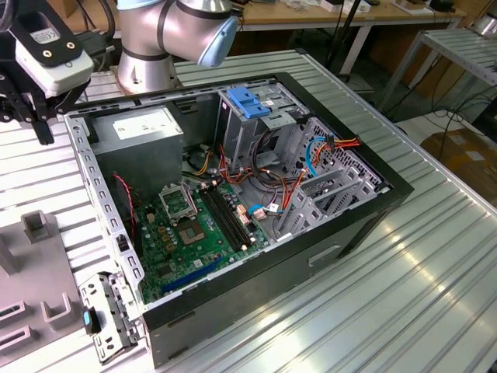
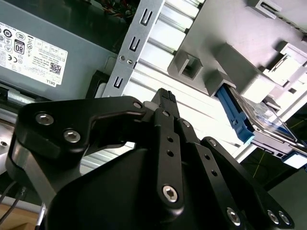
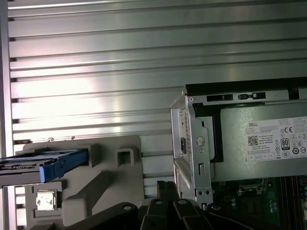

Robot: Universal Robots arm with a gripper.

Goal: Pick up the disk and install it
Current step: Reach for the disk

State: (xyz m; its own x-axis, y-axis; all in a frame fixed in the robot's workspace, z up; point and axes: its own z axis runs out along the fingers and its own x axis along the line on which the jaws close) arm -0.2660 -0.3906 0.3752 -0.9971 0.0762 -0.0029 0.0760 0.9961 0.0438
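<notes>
The disk sits outside the computer case, lodged in a grey holder on the ribbed aluminium worktop, with a blue side rail at its near end. In the second wrist view the disk shows its glossy face and leans tilted in the same holder. A strip of bare worktop separates the holder from the case's corner. Just inside that corner is the grey power supply with its white sticker. The exterior view looks down into the open case: the power supply, the green motherboard, and a metal drive cage topped by a blue bracket. It also shows part of the grey holder at its left edge. The hand is well apart from the disk and hangs over the worktop near the case corner. Its black fingers are pressed together with nothing between them, seen from behind in the second wrist view. In the exterior view the hand is at the upper left, below a white camera block, with the arm behind the case.
</notes>
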